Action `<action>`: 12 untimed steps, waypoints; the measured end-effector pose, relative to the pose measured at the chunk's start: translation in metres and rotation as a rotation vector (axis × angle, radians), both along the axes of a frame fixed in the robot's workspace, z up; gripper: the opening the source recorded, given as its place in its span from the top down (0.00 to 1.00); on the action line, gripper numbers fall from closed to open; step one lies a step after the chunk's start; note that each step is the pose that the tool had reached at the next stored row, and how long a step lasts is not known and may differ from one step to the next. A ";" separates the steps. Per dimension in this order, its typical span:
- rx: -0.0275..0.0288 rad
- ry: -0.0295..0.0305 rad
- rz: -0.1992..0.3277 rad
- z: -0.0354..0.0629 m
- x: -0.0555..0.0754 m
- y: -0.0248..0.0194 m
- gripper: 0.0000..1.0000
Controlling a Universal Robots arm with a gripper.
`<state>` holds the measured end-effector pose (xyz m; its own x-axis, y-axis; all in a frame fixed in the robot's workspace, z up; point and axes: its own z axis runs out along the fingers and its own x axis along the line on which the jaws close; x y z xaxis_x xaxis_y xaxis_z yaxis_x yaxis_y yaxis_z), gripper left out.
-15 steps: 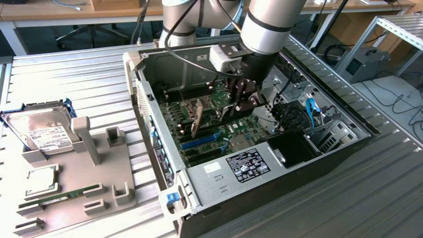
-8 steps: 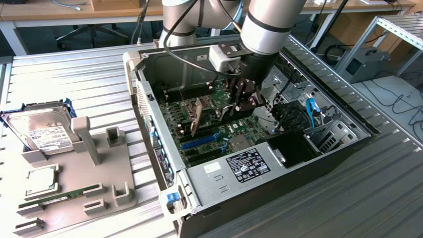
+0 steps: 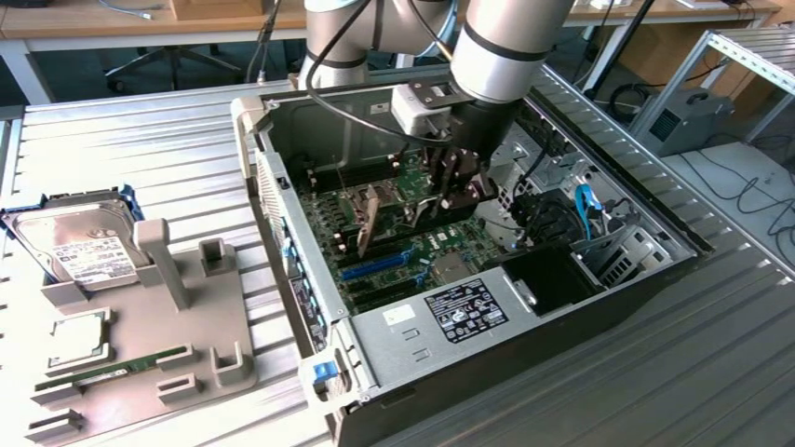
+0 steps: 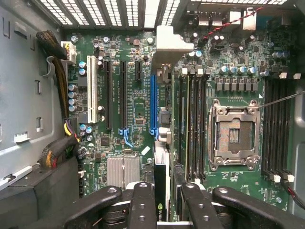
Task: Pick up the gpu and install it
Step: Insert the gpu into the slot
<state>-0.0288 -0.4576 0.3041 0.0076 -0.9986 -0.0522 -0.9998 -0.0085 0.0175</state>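
My gripper (image 3: 455,191) reaches down into the open PC case (image 3: 410,321), over the motherboard (image 3: 429,242). It is shut on the gpu (image 3: 470,198), a thin black card held on edge. In the wrist view the gpu (image 4: 162,188) runs edge-on away from between the black fingers (image 4: 143,205), and my gripper (image 4: 167,210) clamps its near end. Its silvery metal bracket (image 4: 167,40) sits at the far end, by the case's rear wall. The card lies right beside the long blue slot (image 4: 153,105). I cannot tell whether it touches the slot.
An empty CPU socket (image 4: 233,138) and RAM slots (image 4: 193,129) lie beside the card. Cable bundles (image 4: 59,86) hang along the case wall. On the exterior view's left, a grey fixture (image 3: 186,335) carries a hard drive (image 3: 81,247), a CPU (image 3: 77,337) and a RAM stick (image 3: 112,368).
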 end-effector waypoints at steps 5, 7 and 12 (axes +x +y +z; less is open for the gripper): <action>0.0000 0.0000 0.000 0.0000 -0.002 0.0000 0.74; -0.0001 0.0000 0.000 0.0000 -0.003 0.0000 0.74; -0.0001 0.0000 0.000 -0.0001 -0.004 -0.0001 0.74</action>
<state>-0.0330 -0.4577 0.3040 0.0076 -0.9986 -0.0521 -0.9998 -0.0086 0.0176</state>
